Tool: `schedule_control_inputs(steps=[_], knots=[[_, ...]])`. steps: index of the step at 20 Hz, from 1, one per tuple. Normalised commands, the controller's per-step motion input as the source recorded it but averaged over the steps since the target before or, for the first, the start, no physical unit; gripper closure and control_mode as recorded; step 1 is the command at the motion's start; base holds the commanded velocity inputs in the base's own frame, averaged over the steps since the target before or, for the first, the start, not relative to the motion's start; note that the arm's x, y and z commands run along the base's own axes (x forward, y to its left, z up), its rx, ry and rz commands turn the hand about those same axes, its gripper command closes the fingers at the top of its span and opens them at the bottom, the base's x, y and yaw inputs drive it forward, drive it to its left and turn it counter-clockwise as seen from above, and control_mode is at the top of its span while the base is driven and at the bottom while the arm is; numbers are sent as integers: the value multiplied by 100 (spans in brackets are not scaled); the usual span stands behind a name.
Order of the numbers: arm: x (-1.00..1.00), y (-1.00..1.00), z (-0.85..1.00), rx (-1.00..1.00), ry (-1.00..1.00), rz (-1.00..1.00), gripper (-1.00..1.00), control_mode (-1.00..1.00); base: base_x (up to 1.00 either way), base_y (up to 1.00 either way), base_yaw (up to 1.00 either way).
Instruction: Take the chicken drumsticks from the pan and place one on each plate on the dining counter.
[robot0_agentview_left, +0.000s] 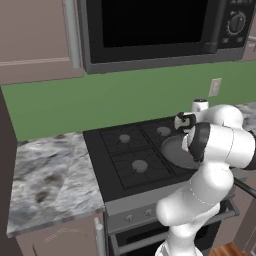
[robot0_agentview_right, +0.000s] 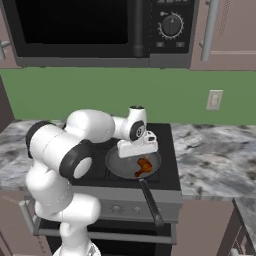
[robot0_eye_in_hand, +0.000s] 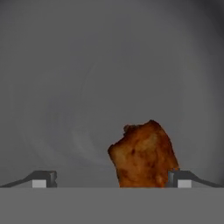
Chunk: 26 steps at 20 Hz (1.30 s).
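Black stove (robot0_agentview_left: 131, 159) with four burners, the landmark. Directly above it: black microwave (robot0_agentview_right: 100, 27). Behind it: green wall (robot0_agentview_left: 115, 97) bearing a white outlet (robot0_agentview_right: 214, 99). Flanking it: marbled table (robot0_agentview_left: 47, 177).

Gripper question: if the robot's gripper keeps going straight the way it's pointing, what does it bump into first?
Probably the chicken drumstick lying in the pan. The open gripper points down into the pan, with the drumstick closer to one fingertip. Depth is hard to judge, so it might meet the pan floor first.

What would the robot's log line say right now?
gripper: open, low over pan | drumstick: in pan, between fingers, not gripped | stage: reaching
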Motion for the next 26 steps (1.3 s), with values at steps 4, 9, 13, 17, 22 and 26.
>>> schedule_control_inputs(steps=[4, 9, 13, 17, 22, 26], knots=[[13, -21, -21, 0, 1, 0, -100, -100, 0, 0, 0], [2, -18, -23, 0, 0, 0, -100, -100, 0, 0, 0], [4, -13, -22, 0, 0, 0, -100, -100, 0, 0, 0], [0, -1, -12, 0, 0, 0, -100, -100, 0, 0, 0], [0, 0, -5, 0, -2, 0, -100, -100, 0, 0, 0], [-7, 0, 0, 0, -7, 0, -100, -100, 0, 0, 0]])
